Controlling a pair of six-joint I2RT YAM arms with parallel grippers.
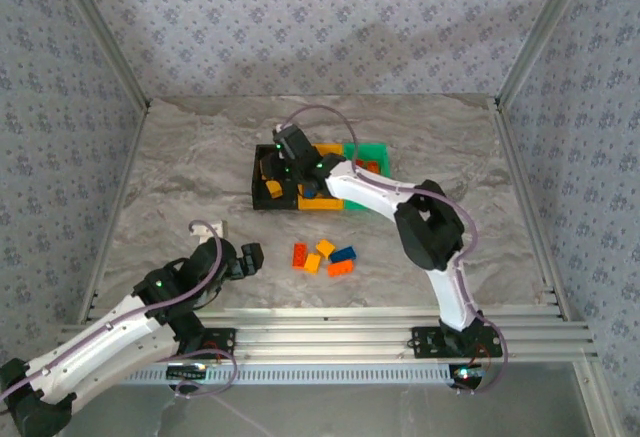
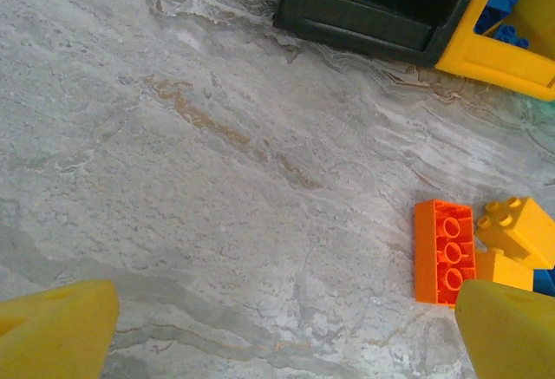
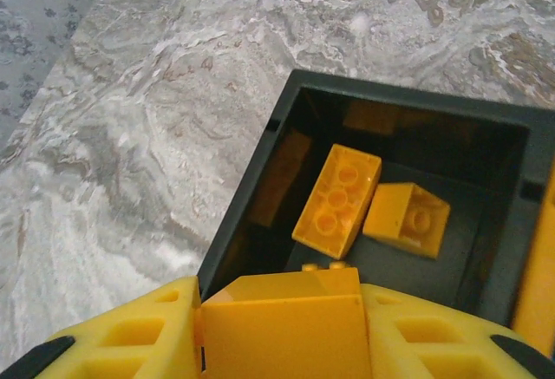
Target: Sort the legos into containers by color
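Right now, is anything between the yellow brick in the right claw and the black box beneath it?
Nothing visible. The right gripper holds the yellow-orange plastic brick over the open black plastic bin.

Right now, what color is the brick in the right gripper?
The brick is yellow-orange, clearest in the right wrist view.
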